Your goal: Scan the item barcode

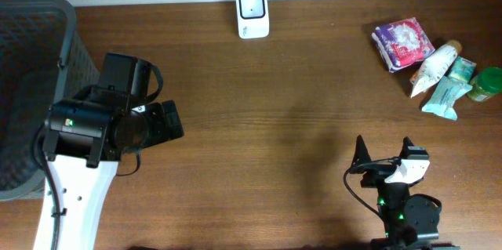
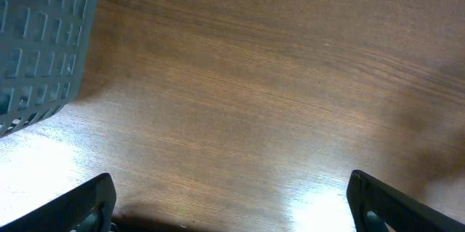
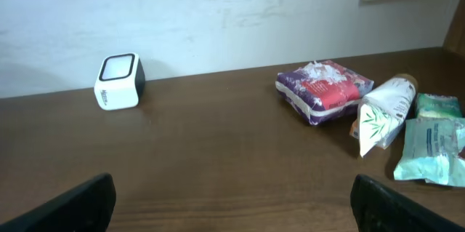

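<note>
A white barcode scanner (image 1: 252, 12) with a dark window stands at the table's far edge, and shows in the right wrist view as a scanner (image 3: 118, 81) by the wall. The items lie in a cluster at the far right: a purple and red packet (image 1: 401, 43) (image 3: 324, 91), a white tube (image 1: 435, 68) (image 3: 383, 110), a teal packet (image 1: 447, 97) (image 3: 430, 142) and a green-capped thing (image 1: 488, 84). My left gripper (image 1: 174, 121) (image 2: 231, 188) hangs open over bare wood at the left. My right gripper (image 1: 384, 150) (image 3: 232, 192) stands open near the front right, empty, well short of the items.
A dark grey mesh basket (image 1: 31, 85) (image 2: 36, 43) stands at the table's left edge, close behind my left arm. A pale wall runs behind the scanner.
</note>
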Robot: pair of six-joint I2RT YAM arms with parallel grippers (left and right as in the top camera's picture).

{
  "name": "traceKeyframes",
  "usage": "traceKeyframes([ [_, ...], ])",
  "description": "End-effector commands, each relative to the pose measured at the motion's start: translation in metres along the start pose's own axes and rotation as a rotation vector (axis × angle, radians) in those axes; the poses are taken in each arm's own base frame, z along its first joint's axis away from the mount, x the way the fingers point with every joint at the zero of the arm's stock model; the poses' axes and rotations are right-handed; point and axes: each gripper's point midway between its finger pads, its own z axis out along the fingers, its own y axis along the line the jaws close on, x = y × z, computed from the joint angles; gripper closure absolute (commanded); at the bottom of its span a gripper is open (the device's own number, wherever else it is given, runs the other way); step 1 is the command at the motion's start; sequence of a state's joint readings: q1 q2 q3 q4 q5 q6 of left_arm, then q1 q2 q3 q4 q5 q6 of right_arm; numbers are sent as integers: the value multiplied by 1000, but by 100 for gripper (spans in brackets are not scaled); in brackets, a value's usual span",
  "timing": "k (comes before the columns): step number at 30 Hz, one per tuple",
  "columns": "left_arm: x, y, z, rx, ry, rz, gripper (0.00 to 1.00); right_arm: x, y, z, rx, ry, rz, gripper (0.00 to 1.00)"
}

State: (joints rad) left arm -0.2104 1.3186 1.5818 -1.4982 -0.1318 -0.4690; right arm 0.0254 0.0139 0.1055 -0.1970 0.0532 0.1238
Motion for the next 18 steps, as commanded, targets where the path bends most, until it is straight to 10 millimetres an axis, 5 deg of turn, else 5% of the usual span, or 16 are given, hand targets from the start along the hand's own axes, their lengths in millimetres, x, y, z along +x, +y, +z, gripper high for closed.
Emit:
traceKeyframes([
  [1,-1,0,-2,-1,-11,-8,1,7,-1,6,-5,-41,-34,1],
  [11,-1,0,-2,-1,-11,-7,1,14,-23,8,78,-38,-31,1],
  [13,-1,0,-2,-1,-11,-7,1,15,-21,8,68,-27,-174,2],
  [18,-1,0,-2,-1,-11,-7,1,15,-22,8,74,-26,-207,2],
])
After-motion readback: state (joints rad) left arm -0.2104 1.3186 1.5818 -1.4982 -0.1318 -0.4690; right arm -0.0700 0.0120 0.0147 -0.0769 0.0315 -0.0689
